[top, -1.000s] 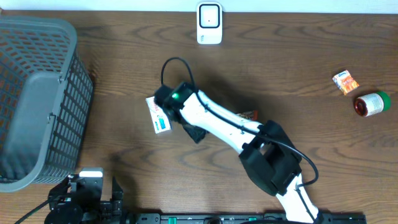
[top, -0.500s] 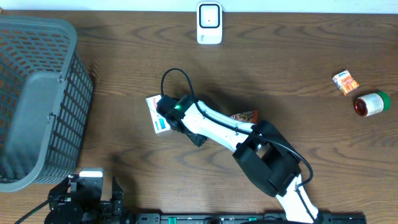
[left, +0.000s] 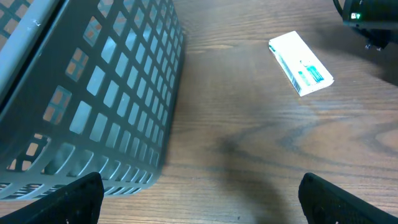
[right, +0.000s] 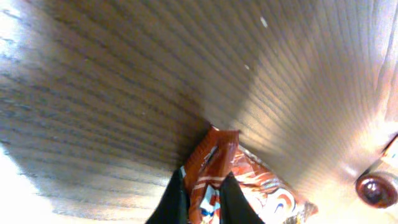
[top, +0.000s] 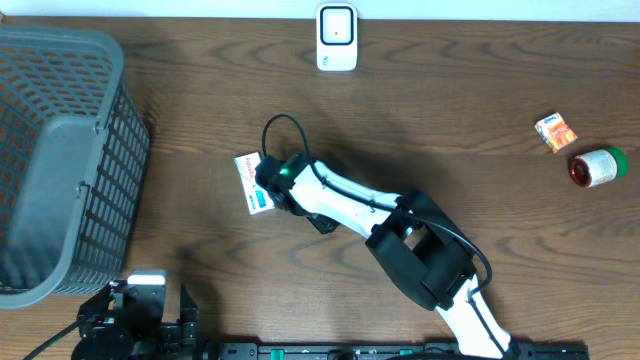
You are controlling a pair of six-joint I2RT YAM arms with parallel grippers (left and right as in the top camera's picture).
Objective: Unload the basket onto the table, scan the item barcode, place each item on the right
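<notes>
Plainly, the chief risk is the grip itself. Our right tool (right: 204, 182) has its fingers drawn together on only a thin edge of the orange snack packet (right: 249, 180). The slack foil could slide out or droop and twist once we carry it toward the white scanner (top: 337, 37) at the far edge of the desk (top: 200, 90). We see no barcode on the face in view, so the packet might reach the scanner with the code turned away. The white and teal box (top: 254, 184) lies just beside our right arm's wrist and could be swept along in a swing.

The packet sits near the middle of the desk, hidden under that arm from overhead; whether it is off the wood we cannot tell. In the right wrist view its long axis runs diagonally, from the pointed corner above the fingers toward the lower right. Our left tool (left: 205, 202) rests with fingers wide apart, empty, near the grey basket (left: 93, 93).
</notes>
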